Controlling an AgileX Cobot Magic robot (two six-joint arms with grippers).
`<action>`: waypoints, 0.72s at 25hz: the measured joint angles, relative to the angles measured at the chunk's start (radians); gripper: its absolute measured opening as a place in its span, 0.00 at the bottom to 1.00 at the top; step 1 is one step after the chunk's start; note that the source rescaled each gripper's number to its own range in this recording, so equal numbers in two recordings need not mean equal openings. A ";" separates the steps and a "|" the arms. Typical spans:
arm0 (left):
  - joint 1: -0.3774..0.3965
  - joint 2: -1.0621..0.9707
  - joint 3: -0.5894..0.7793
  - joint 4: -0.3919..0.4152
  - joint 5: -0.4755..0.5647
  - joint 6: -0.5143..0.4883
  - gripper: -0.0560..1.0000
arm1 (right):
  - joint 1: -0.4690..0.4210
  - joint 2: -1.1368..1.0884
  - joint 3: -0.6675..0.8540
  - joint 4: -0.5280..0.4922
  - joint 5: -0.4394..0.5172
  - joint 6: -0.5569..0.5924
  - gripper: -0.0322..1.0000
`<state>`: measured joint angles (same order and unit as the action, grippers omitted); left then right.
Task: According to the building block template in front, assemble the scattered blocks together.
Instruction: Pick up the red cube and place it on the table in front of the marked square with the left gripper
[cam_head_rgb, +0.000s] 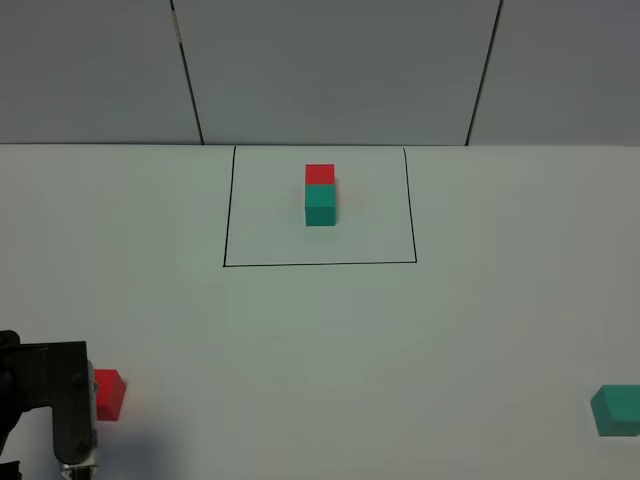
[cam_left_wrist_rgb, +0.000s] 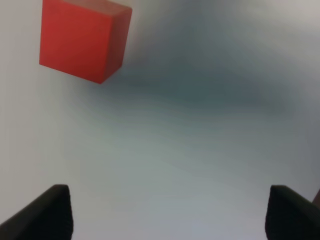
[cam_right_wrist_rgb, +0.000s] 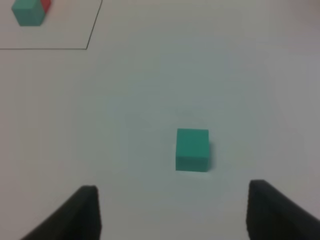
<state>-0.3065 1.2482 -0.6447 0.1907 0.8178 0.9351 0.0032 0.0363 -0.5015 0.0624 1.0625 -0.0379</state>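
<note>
Centring our left gripper (cam_left_wrist_rgb: 167, 215), wide open and empty, on the red cube (cam_left_wrist_rgb: 82, 40) should come first; our right gripper (cam_right_wrist_rgb: 172, 215), likewise open and empty, faces the teal cube (cam_right_wrist_rgb: 192, 150). Both lie well apart from the template (cam_head_rgb: 320, 195), on opposite sides.

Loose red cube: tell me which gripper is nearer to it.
Left. The left gripper is open right beside the red cube, which lies just ahead of it, not between its jaws. The right gripper is on the opposite side, open, facing the teal cube.
</note>
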 joint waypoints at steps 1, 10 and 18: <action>0.000 0.001 0.000 0.003 0.000 0.005 0.86 | 0.000 0.000 0.000 0.000 0.000 0.000 0.58; 0.000 0.118 -0.013 0.095 0.007 0.052 0.85 | 0.000 0.000 0.000 0.000 0.000 0.000 0.58; 0.091 0.223 -0.075 0.014 -0.023 0.264 0.85 | 0.000 0.000 0.000 0.000 0.000 0.000 0.58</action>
<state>-0.2155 1.4712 -0.7198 0.2042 0.7951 1.1993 0.0032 0.0363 -0.5015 0.0624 1.0625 -0.0379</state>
